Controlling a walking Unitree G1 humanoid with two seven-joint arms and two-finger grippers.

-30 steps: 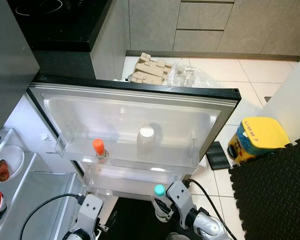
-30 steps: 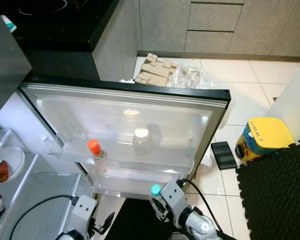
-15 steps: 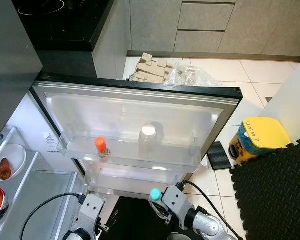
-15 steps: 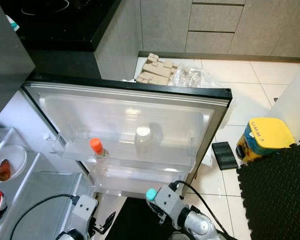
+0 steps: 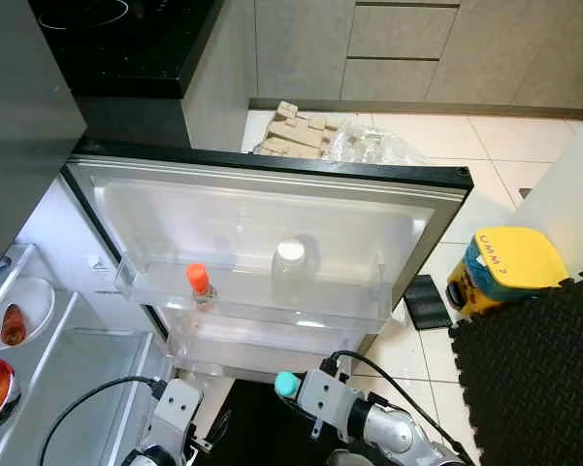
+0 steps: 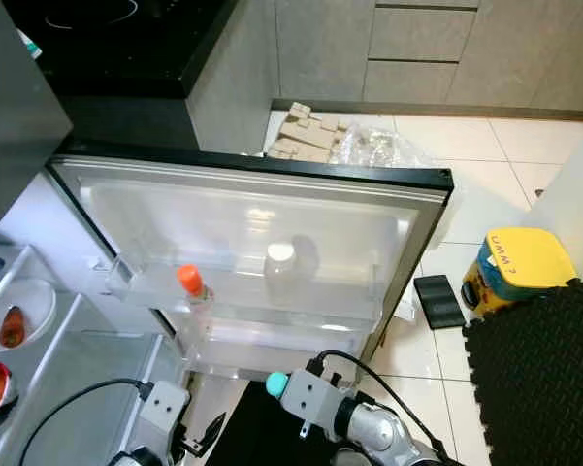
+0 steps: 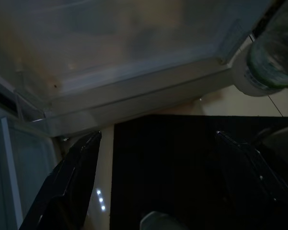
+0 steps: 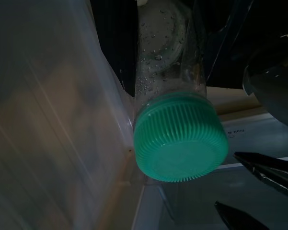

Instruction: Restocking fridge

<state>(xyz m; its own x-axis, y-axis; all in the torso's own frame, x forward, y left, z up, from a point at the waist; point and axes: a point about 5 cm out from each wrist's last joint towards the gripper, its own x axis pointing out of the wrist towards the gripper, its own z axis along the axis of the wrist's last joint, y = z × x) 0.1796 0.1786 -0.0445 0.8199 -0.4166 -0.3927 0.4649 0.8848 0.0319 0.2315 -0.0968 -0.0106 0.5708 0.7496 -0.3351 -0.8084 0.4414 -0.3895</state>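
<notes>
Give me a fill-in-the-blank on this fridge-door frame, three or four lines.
1. The bottle in the right gripper has a ____ cap.
2. On the door shelf, the small bottle has an ____ cap.
3. Beside it stands a jar with a ____ lid.
4. The bin on the floor has a ____ lid.

Missing words: green; orange; white; yellow
</notes>
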